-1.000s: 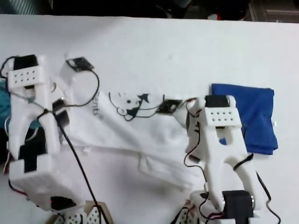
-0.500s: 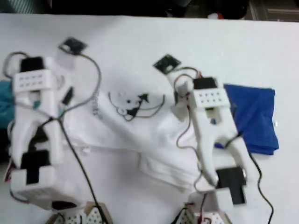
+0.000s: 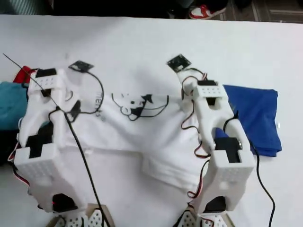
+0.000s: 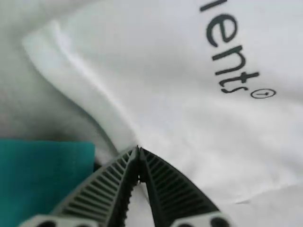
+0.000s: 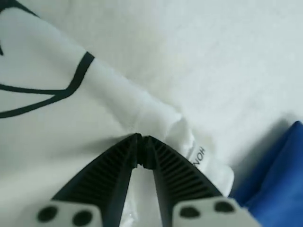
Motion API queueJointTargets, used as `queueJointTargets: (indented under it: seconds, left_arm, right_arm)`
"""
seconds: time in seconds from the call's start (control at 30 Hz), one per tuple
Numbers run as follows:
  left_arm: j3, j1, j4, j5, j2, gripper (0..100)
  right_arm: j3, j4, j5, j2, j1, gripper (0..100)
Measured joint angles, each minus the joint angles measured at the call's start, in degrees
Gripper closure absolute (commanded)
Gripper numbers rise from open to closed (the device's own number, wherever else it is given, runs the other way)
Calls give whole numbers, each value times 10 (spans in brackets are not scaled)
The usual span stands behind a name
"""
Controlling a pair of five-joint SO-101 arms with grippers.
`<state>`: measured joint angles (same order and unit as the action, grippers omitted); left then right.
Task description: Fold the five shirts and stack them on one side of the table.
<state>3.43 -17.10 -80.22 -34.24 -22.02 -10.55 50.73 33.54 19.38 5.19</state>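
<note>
A white shirt with a black drawing and lettering lies spread across the middle of the table. The left gripper sits at the shirt's left edge; in the left wrist view that gripper is shut on a fold of the white shirt beside the lettering. The right gripper is at the shirt's right edge, next to a folded blue shirt. Seen from the right wrist, this gripper is shut on a bunched fold of the white shirt near its label.
Teal cloth and a bit of red cloth lie at the table's left edge, beside the left arm. The teal cloth is close to the left fingers. Blue fabric lies close to the right fingers. Bare white table stretches beyond the shirt.
The right arm has shifted toward the far side of the table. The right wrist went from beside the blue shirt to the shirt's far right corner. The shirt lies about as before.
</note>
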Motion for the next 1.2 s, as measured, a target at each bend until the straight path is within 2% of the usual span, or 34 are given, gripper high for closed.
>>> queueJointTargets:
  seconds: [0.13,0.33,0.5,0.6,0.8,0.93,1.03,1.2]
  left_arm:
    - [-11,0,-33,-2,13,977]
    - [-34,0,-80,28,114,969]
    - [-34,5,-111,46,208,856]
    - [-34,37,-138,47,244,853]
    - [-34,161,-153,47,258,842]
    - [-34,277,-160,47,258,756]
    - [-34,367,-161,87,258,716]
    - [17,507,-141,151,258,708]
  right_arm:
    - [54,64,-3,-6,4,981]
    - [93,179,-3,-92,36,981]
    - [93,281,-3,-207,31,981]
    - [93,335,-3,-281,4,981]
    - [94,414,-3,-422,-86,981]
    - [94,447,-3,-487,-161,981]
    - [94,457,-3,-521,-219,981]
    - [94,457,-3,-550,-313,981]
